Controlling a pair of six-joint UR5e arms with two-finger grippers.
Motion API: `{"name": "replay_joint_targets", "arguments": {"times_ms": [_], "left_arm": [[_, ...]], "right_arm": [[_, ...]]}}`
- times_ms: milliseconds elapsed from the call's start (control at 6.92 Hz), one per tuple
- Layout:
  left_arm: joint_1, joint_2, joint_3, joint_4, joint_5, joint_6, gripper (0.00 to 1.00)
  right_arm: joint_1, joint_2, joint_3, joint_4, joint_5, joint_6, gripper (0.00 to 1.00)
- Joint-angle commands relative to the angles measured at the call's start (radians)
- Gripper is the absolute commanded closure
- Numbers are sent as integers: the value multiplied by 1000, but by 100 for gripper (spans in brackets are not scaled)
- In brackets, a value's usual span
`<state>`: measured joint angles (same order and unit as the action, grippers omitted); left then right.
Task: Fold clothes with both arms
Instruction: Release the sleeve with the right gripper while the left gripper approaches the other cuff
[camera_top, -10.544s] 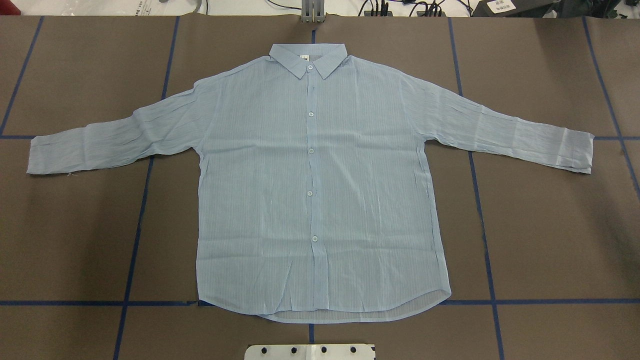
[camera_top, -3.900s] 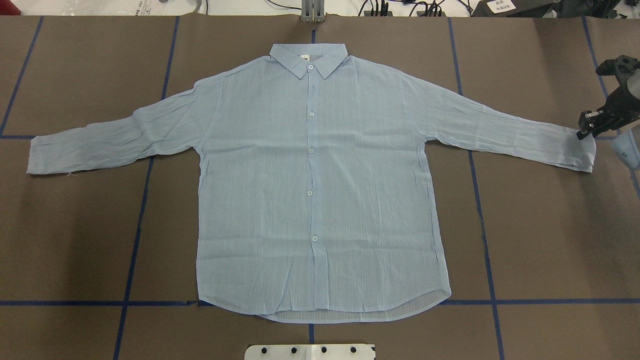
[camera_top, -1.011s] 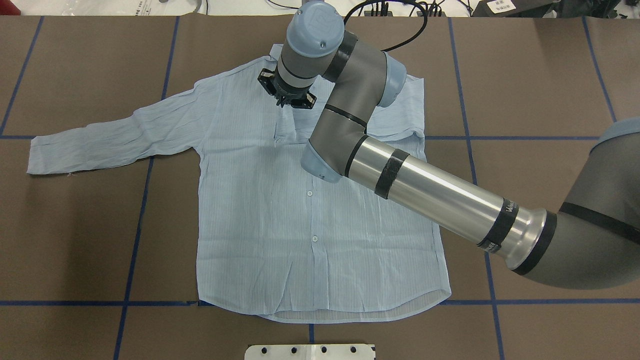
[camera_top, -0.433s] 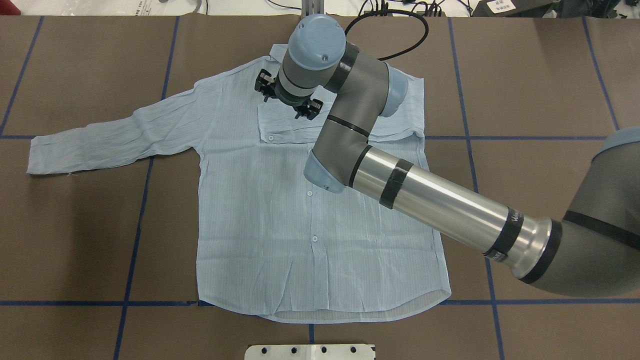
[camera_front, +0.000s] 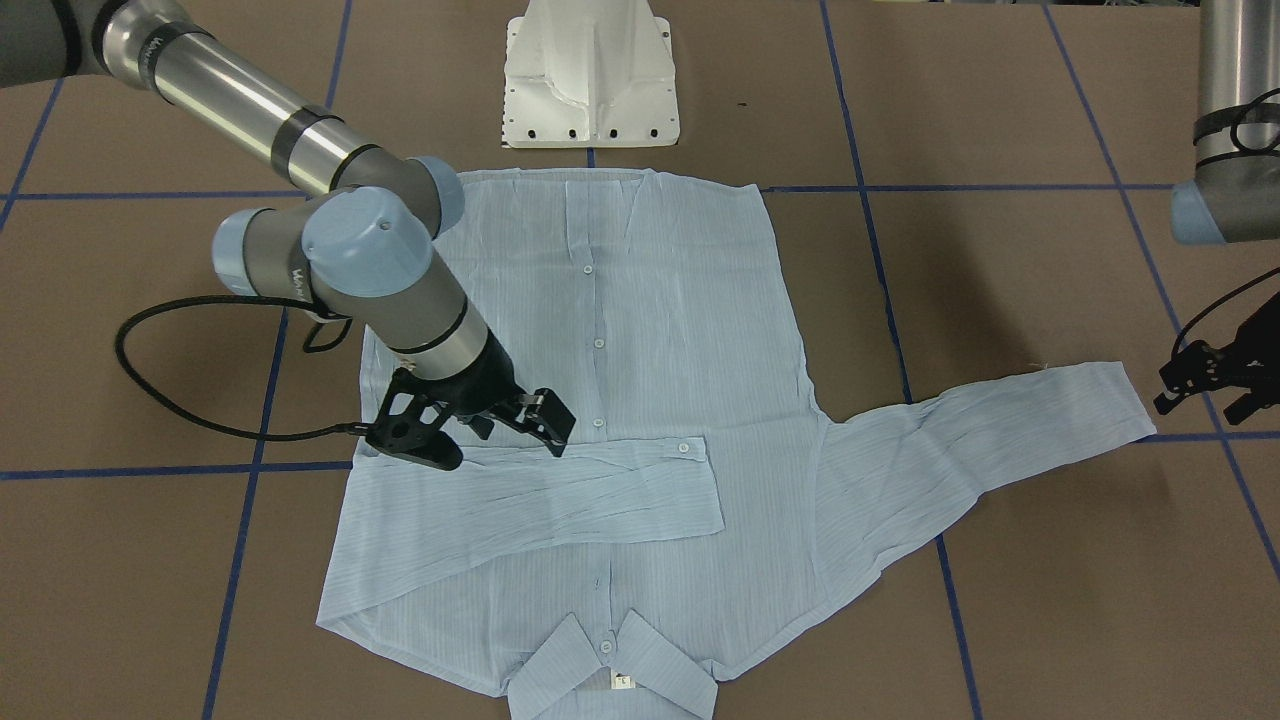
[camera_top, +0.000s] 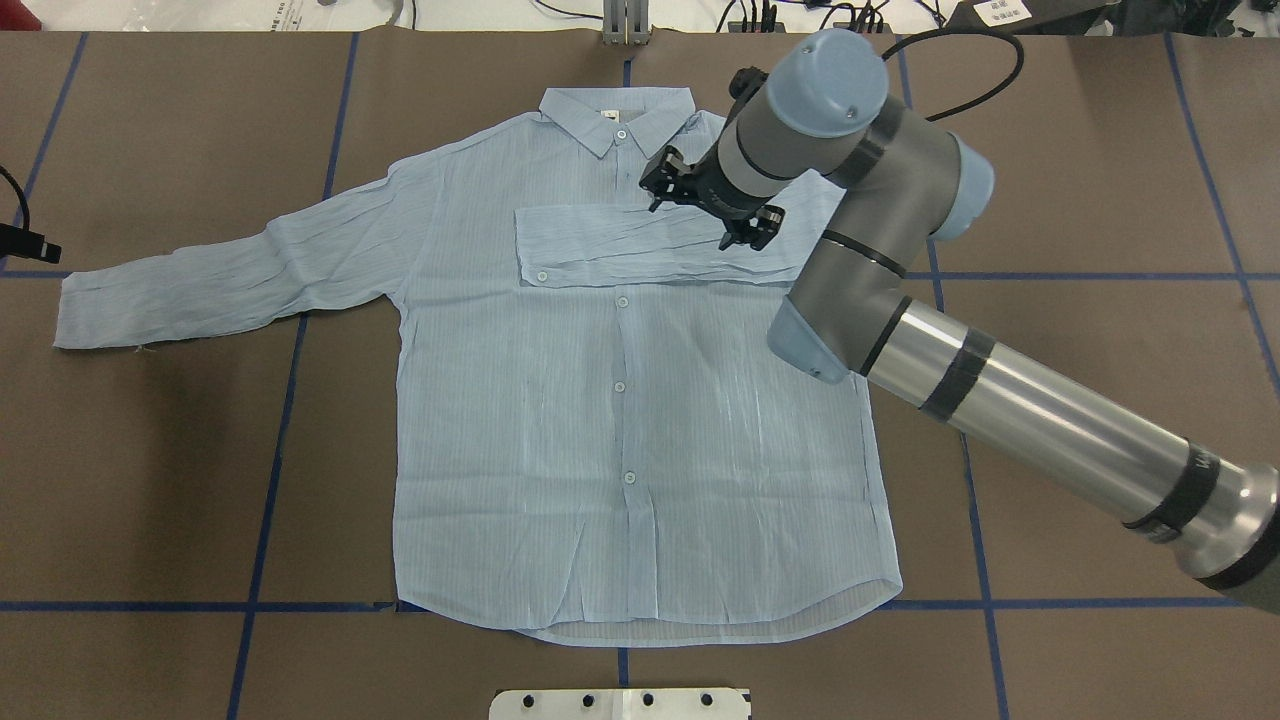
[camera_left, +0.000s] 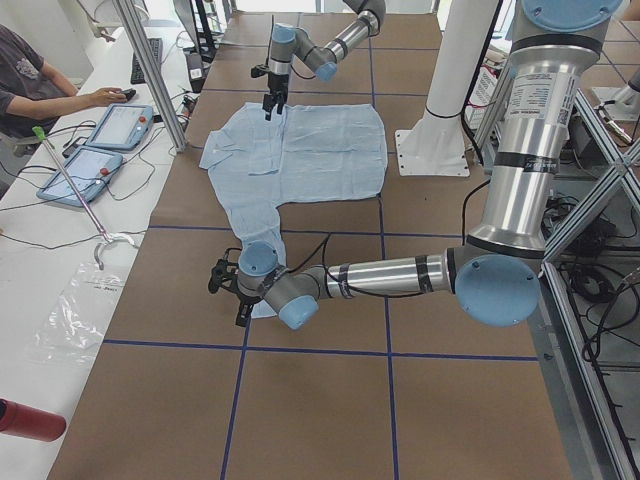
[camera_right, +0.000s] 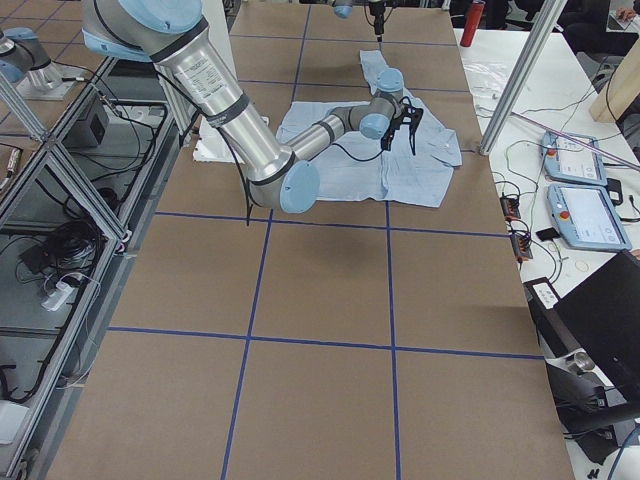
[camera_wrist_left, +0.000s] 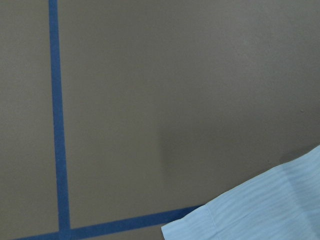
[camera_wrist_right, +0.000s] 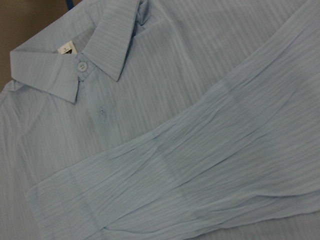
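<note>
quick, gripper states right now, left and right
Left gripper: open, empty, beside the outstretched cuff of the pale-blue striped shirt.
Right gripper: open, empty, above the folded sleeve.

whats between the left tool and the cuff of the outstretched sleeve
Only bare brown table, in the front-facing view; the black left tool is clear of the pale-blue shirt cuff.

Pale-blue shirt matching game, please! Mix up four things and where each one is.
1. folded sleeve of the pale-blue striped shirt
2. other, unfolded long sleeve
3. pointed collar
4. black two-finger right gripper

A. spread flat on the brown table
B. open, over the shirt
C. lying across the chest
D. end farthest from the white robot base

Pairs: 1-C, 2-A, 3-D, 4-B
</note>
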<state>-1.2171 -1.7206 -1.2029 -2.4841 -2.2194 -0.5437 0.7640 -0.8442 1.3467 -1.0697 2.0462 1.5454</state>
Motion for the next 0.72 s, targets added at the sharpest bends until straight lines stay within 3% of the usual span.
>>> {"name": "replay_joint_targets", "arguments": {"times_ms": [0, 578], "left_arm": [[46, -17, 25, -1, 21, -15, 12], [62, -40, 62, -1, 21, -15, 18]], "right_arm": [[58, -160, 119, -1, 72, -63, 0], [63, -216, 150, 2, 74, -84, 0]]}}
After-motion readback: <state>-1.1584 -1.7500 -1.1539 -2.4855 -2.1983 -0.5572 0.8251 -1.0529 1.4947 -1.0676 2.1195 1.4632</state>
